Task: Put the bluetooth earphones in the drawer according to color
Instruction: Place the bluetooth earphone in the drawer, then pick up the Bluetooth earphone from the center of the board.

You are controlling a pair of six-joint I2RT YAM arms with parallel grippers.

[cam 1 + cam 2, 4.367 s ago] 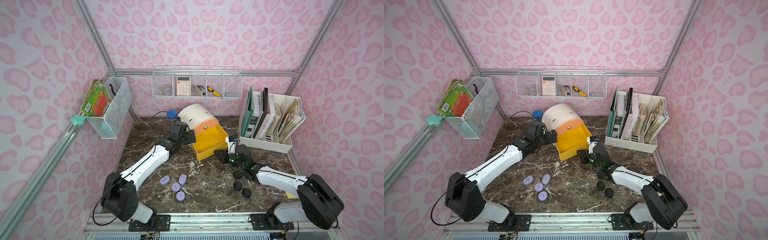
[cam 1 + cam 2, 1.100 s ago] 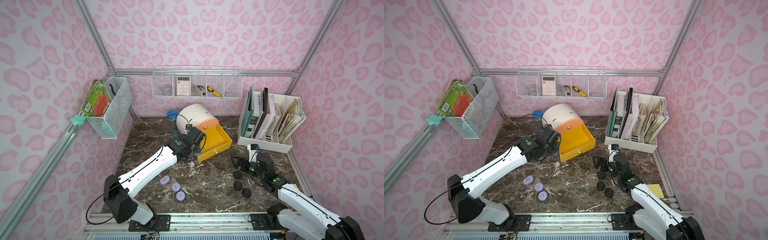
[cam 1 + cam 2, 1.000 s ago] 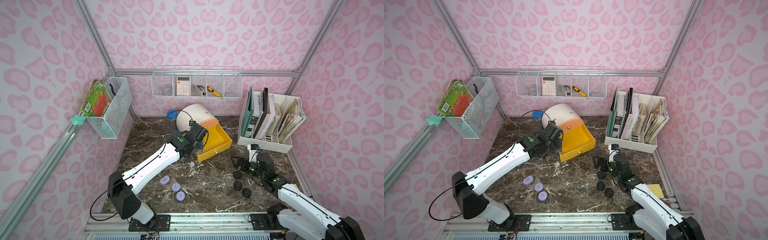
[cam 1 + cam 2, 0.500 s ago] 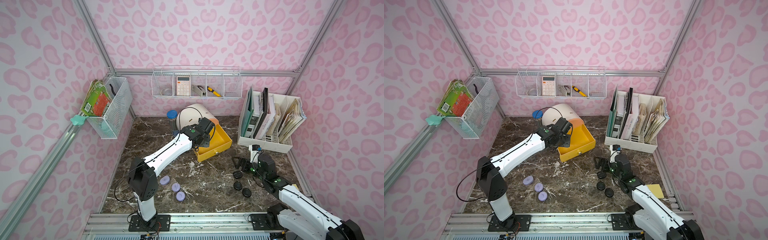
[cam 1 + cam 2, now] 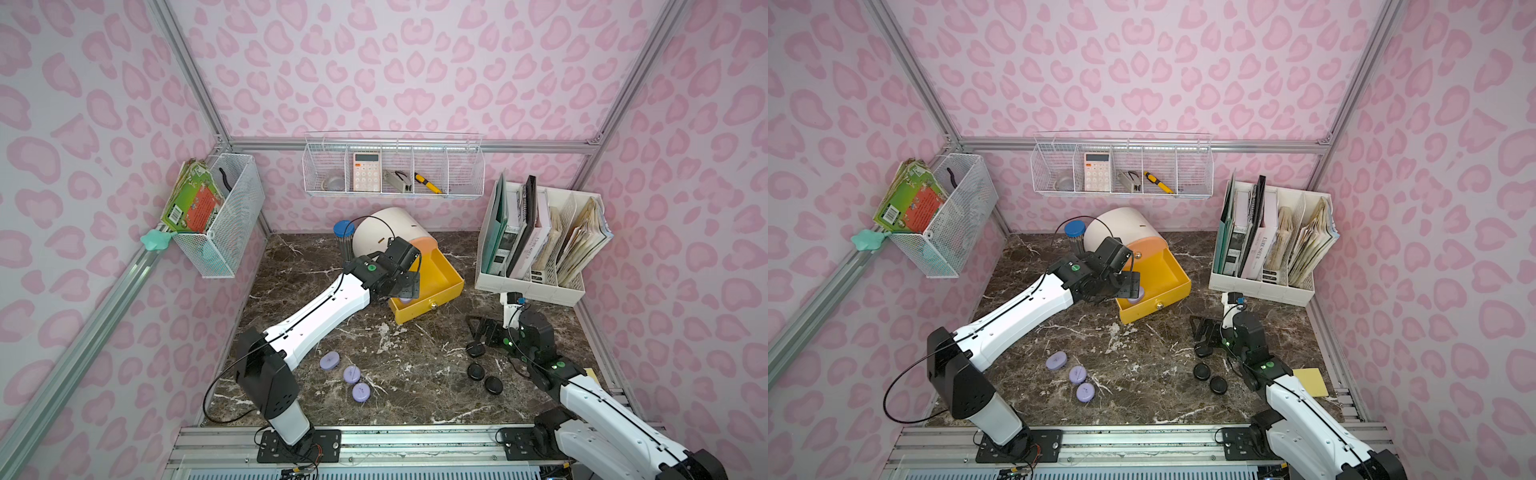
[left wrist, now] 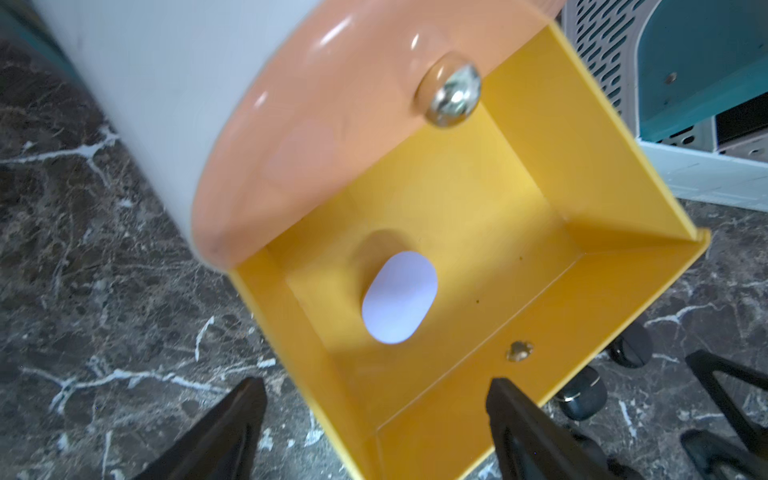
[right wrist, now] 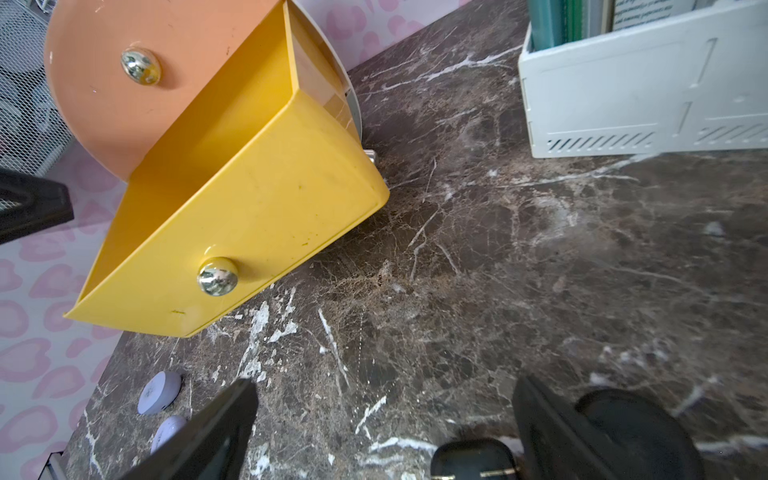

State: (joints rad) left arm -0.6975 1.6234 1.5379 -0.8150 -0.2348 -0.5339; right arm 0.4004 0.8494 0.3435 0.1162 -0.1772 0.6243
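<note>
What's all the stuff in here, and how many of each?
lilac oval plastic earphone cases: four, lilac, three on the marble table, one in the yellow drawer
black round earphone cases: four, black, table's right side
white barrel-shaped cabinet: one, white, table's back; peach drawer shut, yellow drawer open
white slotted file rack: one, white, back right
white wire baskets: two, white, on the walls
blue-lidded jar: one, blue, beside the cabinet
yellow paper note: one, yellow, front right
left gripper: one, black, open over the yellow drawer
right gripper: one, black, open by the black cases
</note>
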